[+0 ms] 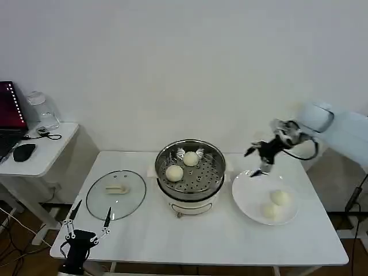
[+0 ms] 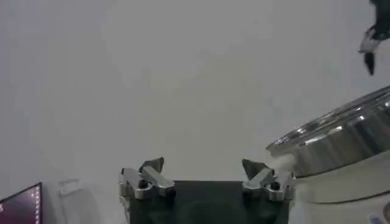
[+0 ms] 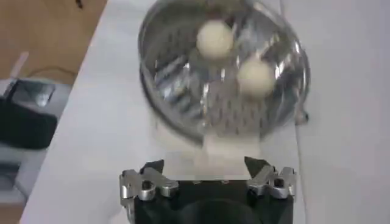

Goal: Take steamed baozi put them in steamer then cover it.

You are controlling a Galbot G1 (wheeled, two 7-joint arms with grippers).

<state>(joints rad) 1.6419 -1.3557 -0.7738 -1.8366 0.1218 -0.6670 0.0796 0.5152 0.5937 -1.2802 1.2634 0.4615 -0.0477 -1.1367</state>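
Observation:
The shiny steel steamer (image 1: 217,172) stands mid-table on its white base, and two cream baozi (image 1: 175,172) (image 1: 191,158) lie on its perforated tray. Two more baozi (image 1: 279,197) (image 1: 270,211) rest on the white plate (image 1: 247,198) to its right. My right gripper (image 1: 257,163) hovers open above the plate's far left rim, nothing between its fingers; its wrist view looks down on the steamer (image 3: 177,91) and both buns (image 3: 214,39) (image 3: 255,76). The glass cover (image 1: 135,198) with its cream handle lies flat left of the steamer. My left gripper (image 1: 88,217) waits open at the table's front left corner.
A white side table (image 1: 49,152) at far left carries a laptop, a mouse and a clear jar. My white right arm reaches in over the table's right end. Bare tabletop runs along the front edge.

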